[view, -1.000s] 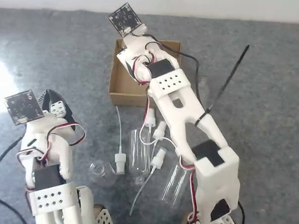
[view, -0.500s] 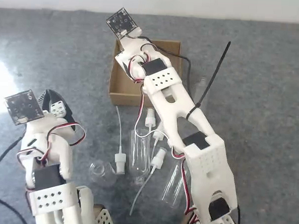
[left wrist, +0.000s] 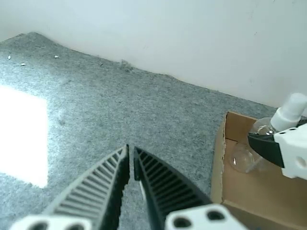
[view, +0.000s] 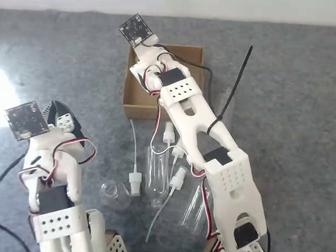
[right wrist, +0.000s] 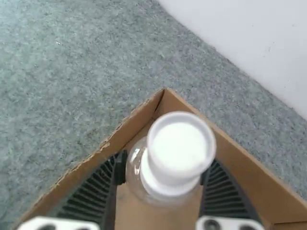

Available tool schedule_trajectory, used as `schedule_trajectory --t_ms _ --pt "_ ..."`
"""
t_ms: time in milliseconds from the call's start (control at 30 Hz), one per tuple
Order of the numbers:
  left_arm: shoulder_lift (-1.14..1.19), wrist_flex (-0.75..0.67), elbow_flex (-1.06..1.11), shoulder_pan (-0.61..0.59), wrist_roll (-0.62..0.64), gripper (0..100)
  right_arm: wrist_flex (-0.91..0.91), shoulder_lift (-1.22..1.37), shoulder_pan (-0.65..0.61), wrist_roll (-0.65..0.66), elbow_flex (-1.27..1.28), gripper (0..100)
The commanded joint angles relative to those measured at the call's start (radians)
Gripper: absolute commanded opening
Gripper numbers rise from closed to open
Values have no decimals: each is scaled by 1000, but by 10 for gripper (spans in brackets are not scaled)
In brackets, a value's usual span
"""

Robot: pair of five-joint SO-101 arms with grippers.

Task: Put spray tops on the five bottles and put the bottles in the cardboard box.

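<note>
My right gripper (right wrist: 160, 168) is shut on a clear bottle (right wrist: 180, 148) that wears a white spray top, holding it inside the far left corner of the cardboard box (right wrist: 144, 112). In the high view this arm stretches across the table to the box (view: 127, 96). The left wrist view shows the same bottle (left wrist: 268, 127) tilted just inside the box (left wrist: 225, 158). My left gripper (left wrist: 129, 158) is shut on nothing and sits folded back at the table's left (view: 57, 111). Loose spray tops (view: 134, 180) and clear bottles (view: 156, 170) lie between the arms.
Another clear bottle (view: 228, 98) lies right of the box, beside a black cable tie (view: 236, 87) that sticks up from the right arm. A further bottle (view: 195, 208) lies under that arm. Bare grey table spreads at the far left and far right.
The right arm has lowered the bottle deeper into the box, with only a small shift sideways. The left arm has stayed still.
</note>
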Motion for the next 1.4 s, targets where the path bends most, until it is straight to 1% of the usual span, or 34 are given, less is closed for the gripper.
schedule_trajectory --t_ms 0,267,600,633,767,867,1067,1367 --pt "5 -26 -16 -29 8 15 -38 1 -18 -2 -72 128" --pt "5 -26 -16 -34 8 15 -177 59 -21 -2 -72 128" --pt "5 -26 -16 -34 8 15 -176 64 -25 -2 -74 132" --pt "5 -26 -16 -34 8 15 -176 64 -24 -2 -74 146" --pt "5 -26 -15 -34 8 15 -151 64 -25 -2 -74 251" --pt "5 -26 -15 -34 8 15 -151 65 -31 -2 -83 251" --pt "5 -26 -15 -34 8 15 -151 127 -30 -2 -212 222" --pt "5 -26 -15 -34 8 15 -142 352 -5 0 -526 174"
